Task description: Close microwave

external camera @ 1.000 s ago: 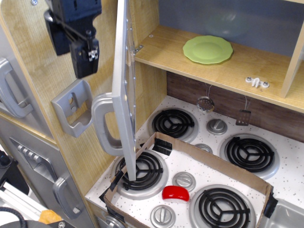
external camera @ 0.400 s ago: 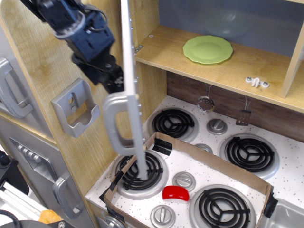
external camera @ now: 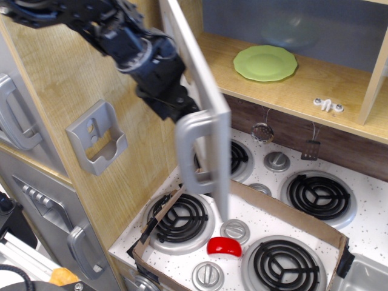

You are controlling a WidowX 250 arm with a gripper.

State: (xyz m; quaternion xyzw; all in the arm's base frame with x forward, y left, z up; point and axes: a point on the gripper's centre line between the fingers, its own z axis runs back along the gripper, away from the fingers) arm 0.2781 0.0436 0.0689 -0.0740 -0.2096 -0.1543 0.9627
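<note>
cabinet doors (external camera: 24, 151): grey, far left, 9 o'clock side of frame; smaller silver handles on them, one up high, one low.
phone-holder bracket (external camera: 97, 136): grey, fixed to the wood side panel, at 8 o'clock from the arm's tip.
gripper (external camera: 173, 103): black, comes in from the upper left corner; tip sits against the outer face of the door, just at 10 o'clock from the top of the loop handle. fingers: hidden against the door edge, cannot tell if clenched or released; no clear grasp on anything.
microwave (external camera: 203, 97): upper centre; grey door swung partway, seen at an angle, lower edge hanging over the stove. silver loop handle (external camera: 197, 148): on the door's near edge, upright. wood shelf inside visible at 3 o'clock of the door.
cardboard tray (external camera: 285, 209): low brown wall round the front burners, on the speckled stove top.
burner (external camera: 182, 217): black coil, front left, at 6 o'clock below the handle.
red piece (external camera: 224, 246): small, rounded, between the two front burners, near the knobs.
green plate (external camera: 265, 63): flat on the wood shelf, at 2 o'clock from the door.
white hook (external camera: 327, 105): on the shelf's front edge, at 4 o'clock from the plate.
</note>
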